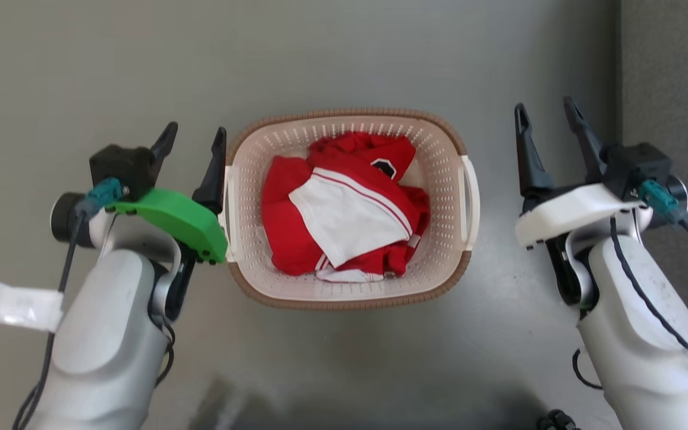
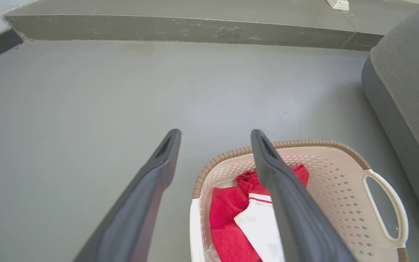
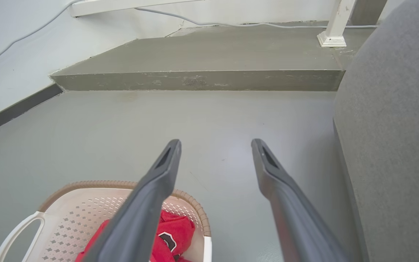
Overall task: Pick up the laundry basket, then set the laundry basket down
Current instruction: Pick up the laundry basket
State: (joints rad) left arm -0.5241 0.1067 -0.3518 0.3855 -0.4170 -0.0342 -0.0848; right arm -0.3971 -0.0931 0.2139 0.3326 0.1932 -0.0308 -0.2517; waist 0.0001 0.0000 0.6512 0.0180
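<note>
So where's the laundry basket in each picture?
Head view: the laundry basket sits in the middle, between the left gripper and the right gripper.
Left wrist view: the laundry basket is at the lower right, cut off by the bottom edge.
Right wrist view: the laundry basket is at the lower left, cut off by the bottom edge.
Shared landmark: the red clothes inside it, seen in all three.

Readable text: none.
Red garment (image 1: 284,233) badge (image 1: 383,168): dark patch, white-edged, marks too small to read.
White strip (image 1: 9,301), head view lower left: no print legible.
</note>
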